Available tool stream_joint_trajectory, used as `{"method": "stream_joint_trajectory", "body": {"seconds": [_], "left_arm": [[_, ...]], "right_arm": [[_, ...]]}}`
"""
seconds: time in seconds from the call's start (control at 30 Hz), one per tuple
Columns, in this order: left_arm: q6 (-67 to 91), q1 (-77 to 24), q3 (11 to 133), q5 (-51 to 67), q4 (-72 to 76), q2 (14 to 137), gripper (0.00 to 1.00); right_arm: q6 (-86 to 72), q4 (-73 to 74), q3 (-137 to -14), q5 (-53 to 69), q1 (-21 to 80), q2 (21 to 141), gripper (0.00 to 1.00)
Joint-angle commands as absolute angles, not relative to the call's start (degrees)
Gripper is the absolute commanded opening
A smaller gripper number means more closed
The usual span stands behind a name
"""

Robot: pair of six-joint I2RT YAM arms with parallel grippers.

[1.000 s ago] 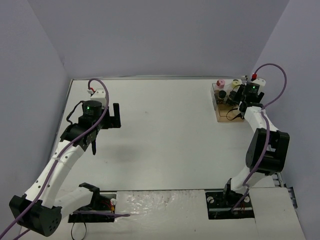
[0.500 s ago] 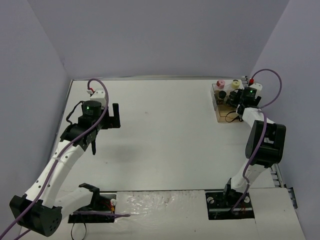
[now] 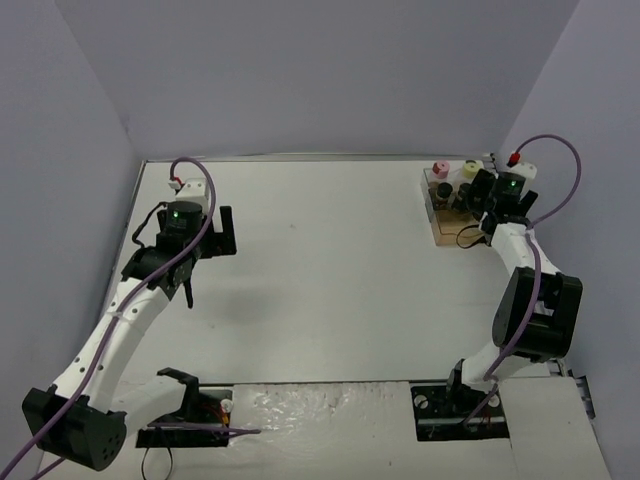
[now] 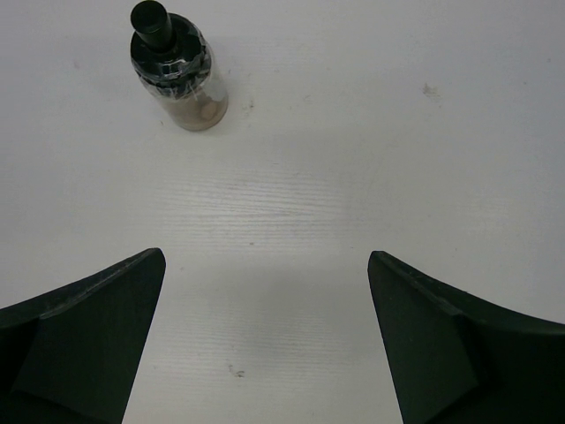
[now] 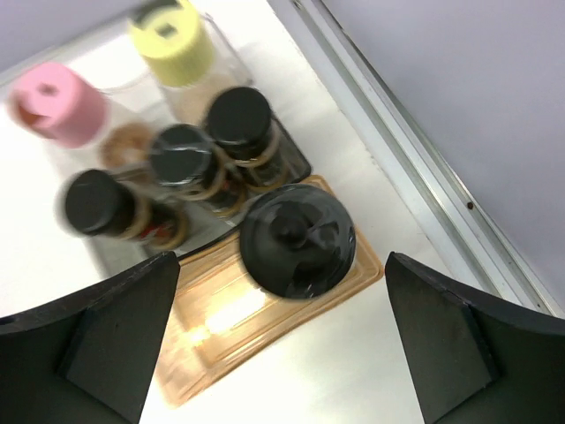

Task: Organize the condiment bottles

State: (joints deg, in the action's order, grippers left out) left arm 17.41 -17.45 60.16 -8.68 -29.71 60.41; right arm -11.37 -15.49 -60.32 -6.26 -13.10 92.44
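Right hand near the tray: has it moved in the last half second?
Barely. The right hand still hangs over the tray.

Top cam sits high behind the arm bases, facing forward and down. I get the whole table (image 3: 330, 280), left arm (image 3: 120, 310), right arm (image 3: 525, 290) and far wall (image 3: 320, 80), all wide and distant. Left wrist cam looks straight down at the tabletop, close, between its own fingers (image 4: 79, 344), with one black-capped bottle (image 4: 177, 75) at frame top. Right wrist cam hangs close over the tray (image 5: 221, 344), tilted toward the right wall (image 5: 459, 106). Top and right wrist views share that tray corner.
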Motion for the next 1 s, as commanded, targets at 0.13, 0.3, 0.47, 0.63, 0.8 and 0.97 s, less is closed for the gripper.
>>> {"method": "stream_joint_trajectory", "body": {"seconds": [0.13,0.3,0.47,0.63,0.8,0.97], "left_arm": [[26.3,-8.7,65.8,-12.0,-31.1,68.3,0.97],[26.7,-3.1,73.0,-8.0,-29.8,79.1,0.97],[26.9,-0.3,78.1,-6.0,-27.3,89.9,0.97],[24.2,-0.3,85.9,-5.7,-27.4,98.7,0.97],[23.7,1.6,91.7,-6.4,-29.4,105.3,0.94],[24.2,1.5,93.7,-7.3,-31.7,107.9,0.76]], "right_arm": [[-15.4,-7.5,-62.8,3.2,-13.2,71.4,1.0],[-16.3,-7.5,-59.8,7.6,-12.9,63.8,1.0],[-17.6,-9.0,-57.1,11.3,-12.2,61.3,1.0],[-17.4,-9.5,-55.7,12.0,-10.0,60.6,1.0],[-16.4,-9.6,-55.2,12.3,-9.4,60.1,1.0],[-16.1,-9.7,-54.6,12.6,-9.0,59.6,1.0]]}}
